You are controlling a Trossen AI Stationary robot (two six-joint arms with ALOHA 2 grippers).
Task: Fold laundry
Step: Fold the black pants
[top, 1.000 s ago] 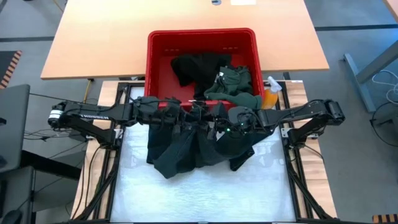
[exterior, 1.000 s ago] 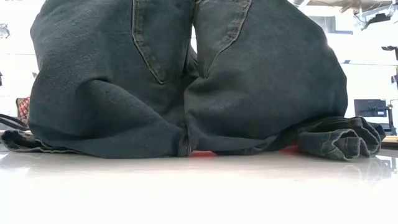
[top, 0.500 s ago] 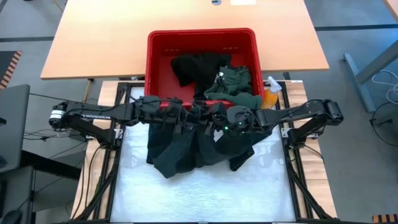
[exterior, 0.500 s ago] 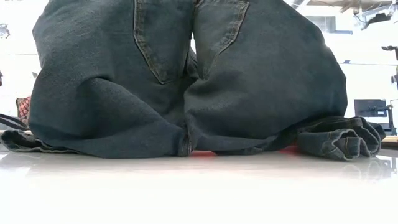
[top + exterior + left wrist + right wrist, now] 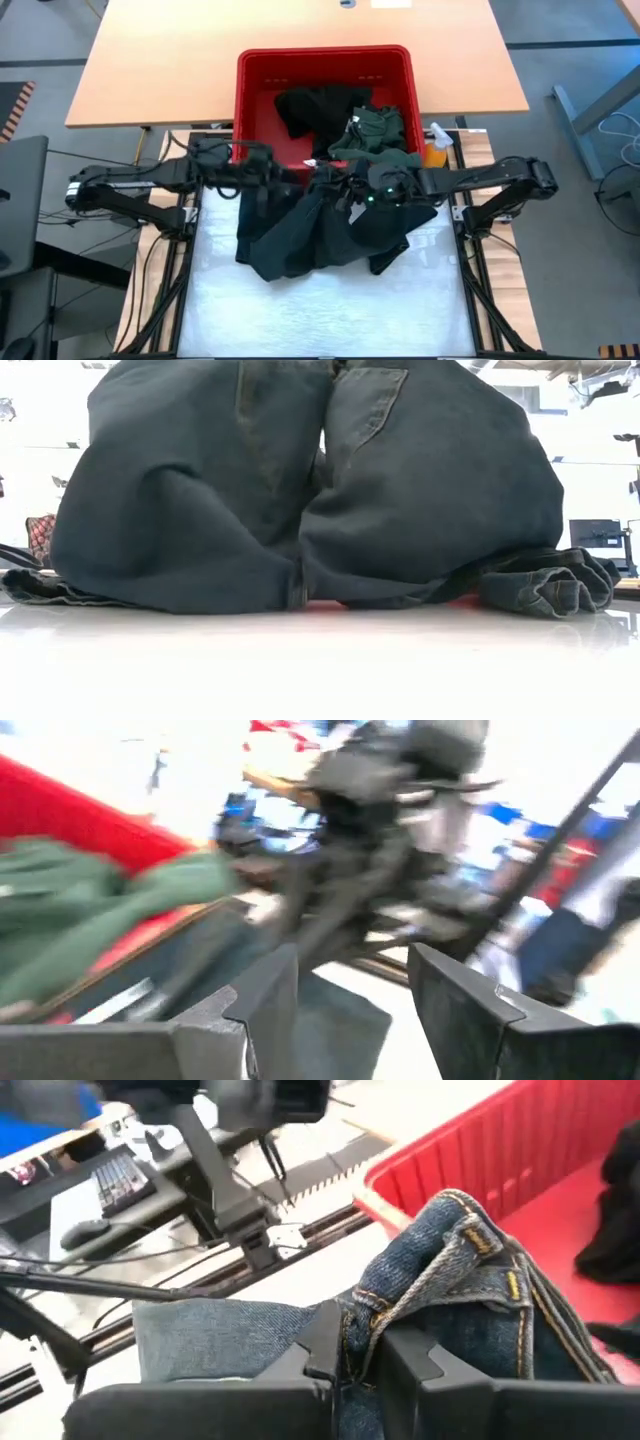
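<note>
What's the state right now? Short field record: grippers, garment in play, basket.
left gripper: open, empty, near the basket's front left corner
right gripper: shut on jeans waistband, at the basket's front edge
jeans: bunched on the white table, waistband end lifted
red basket: holds black garment and green shirt
orange spray bottle: right of basket

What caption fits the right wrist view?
Right gripper pinching the waistband of blue jeans beside the red basket.

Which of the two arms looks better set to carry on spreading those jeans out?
The right: its gripper is clamped on the jeans waistband, while the left gripper is open and holds nothing.
</note>
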